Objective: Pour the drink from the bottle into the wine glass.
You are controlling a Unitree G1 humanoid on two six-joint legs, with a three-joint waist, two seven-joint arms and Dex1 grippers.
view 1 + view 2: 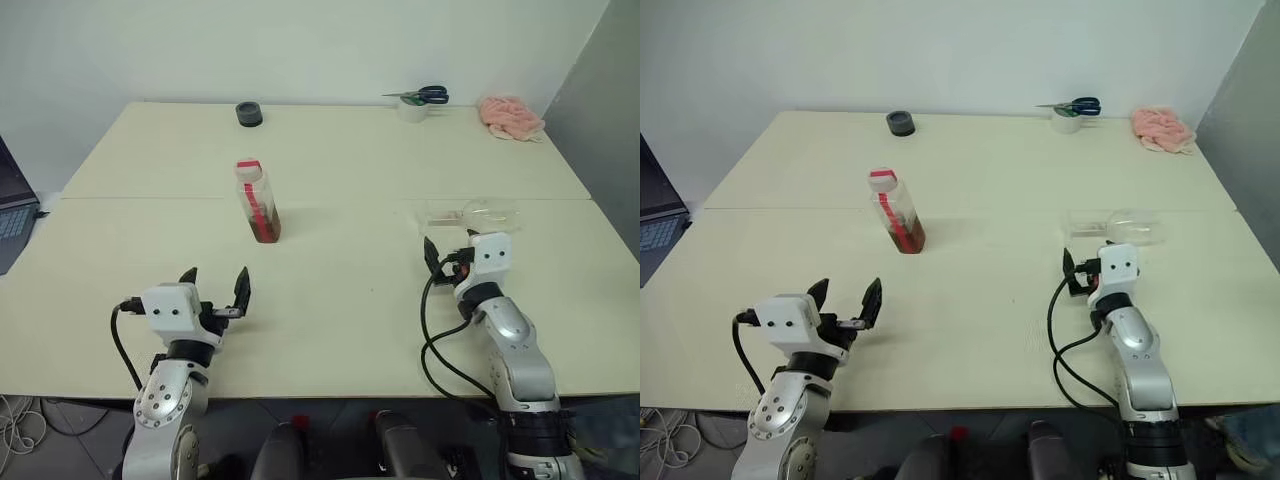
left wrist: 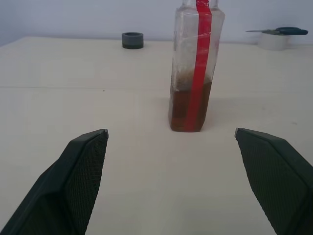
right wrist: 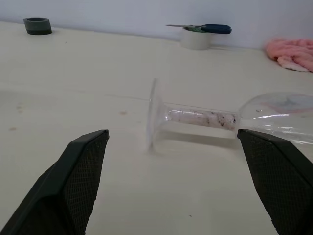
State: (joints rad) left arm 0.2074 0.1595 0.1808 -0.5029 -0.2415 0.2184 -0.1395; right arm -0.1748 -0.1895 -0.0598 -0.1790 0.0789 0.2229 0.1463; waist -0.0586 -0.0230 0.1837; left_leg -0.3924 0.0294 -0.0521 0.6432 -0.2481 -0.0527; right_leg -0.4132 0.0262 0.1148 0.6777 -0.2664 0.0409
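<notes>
A: Nearest first? Left end effector (image 1: 215, 284) spread wide, empty, low over the table (image 1: 330, 300). Right end effector (image 3: 173, 142) likewise spread, pinching nothing.

B: And ahead of the left one? Bottle (image 1: 258, 200) upright, well apart from the fingertips, white cap with a red strip on, the drink (image 2: 190, 105) filling roughly the lower third.

A: Ahead of the right? Wine glass (image 3: 225, 117) lying on its side just beyond the fingertips, foot toward the bottle, bowl away.

B: Step in hand? Probably the approach; nothing grasped, nothing poured.

A: Next move? Likely the left gripper reaching for the bottle and closing on it; cap still to be dealt with.

B: Farther back? Dark ring, tape roll, scissors, pink cloth; irrelevant.
</notes>
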